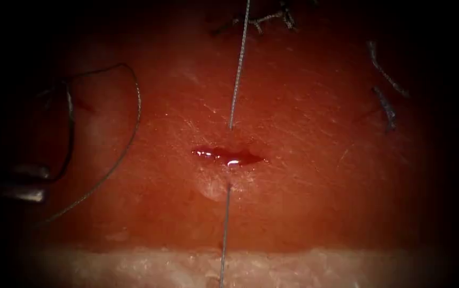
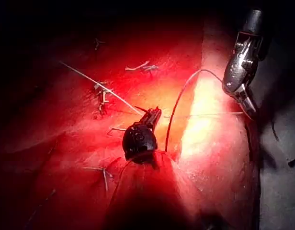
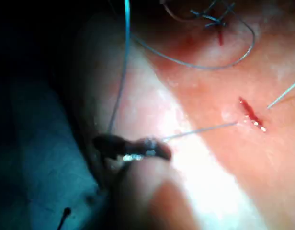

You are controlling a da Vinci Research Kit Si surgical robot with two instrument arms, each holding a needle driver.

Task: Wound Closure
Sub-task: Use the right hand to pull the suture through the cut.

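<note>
The cut [image 1: 227, 156] lies short and level in the middle of the tissue [image 1: 315, 176], wet with red fluid. Thread [image 1: 238, 69] enters the tissue just above the cut, comes out below it and runs down past the front edge. My right tool [image 3: 133, 148] sits off the tissue's edge, jaws shut on that thread [image 3: 200, 129], which runs taut to the cut [image 3: 250, 115]. The same tool [image 2: 244, 108] appears in the left wrist view. Far left of the cut, my left tool [image 1: 26, 184] holds the dark curved needle [image 1: 70, 128] near one end, out of the tissue. Its jaws [image 2: 152, 116] look shut.
From the needle a slack loop of thread [image 1: 133, 112] arcs over the tissue's left side. An older knotted stitch [image 1: 264, 18] sits at the top. Two cut ends of thread [image 1: 387, 72] lie at the right. The pale front edge of the tissue [image 1: 293, 266] runs along the bottom.
</note>
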